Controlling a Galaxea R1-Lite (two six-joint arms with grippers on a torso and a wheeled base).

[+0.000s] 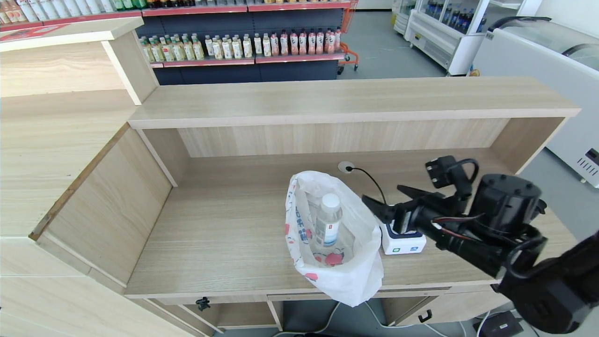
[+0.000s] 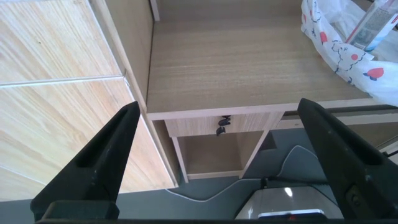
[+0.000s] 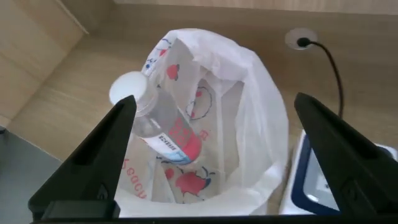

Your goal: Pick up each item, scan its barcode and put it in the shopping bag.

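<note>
Nearest, the right arm (image 1: 496,234) is hanging over the right end of the desk (image 1: 210,234). The right jaws are standing wide open with nothing between them, poised above the scanner (image 1: 403,242) and just beside the bag (image 1: 299,224). Over on the robot's left, the left jaws are likewise gaping and carrying nothing. They are hovering off the desk's front edge, well apart from the bag.

That white bag is sitting at the front of the desk, its bottom drooping over the lip and its mouth opening upward. Inside it the bottle (image 1: 328,217) is leaning against the bag's wall, white cap up. On the bag's right the scanner, a small white box, is sitting just beside it. A black cable (image 1: 369,180) is running from behind the scanner back to a round port (image 1: 346,167) near the desk's rear. Behind that a raised ledge (image 1: 351,100) is closing off the desk, and beyond it shelves (image 1: 243,47) of drinks are lining the aisle.

Judging by this, the bottle's turn is looking finished, since it is lying bagged and both jaws are free. What is remaining would be any further goods to lift, scan and drop in. Whether more are coming cannot be told.
</note>
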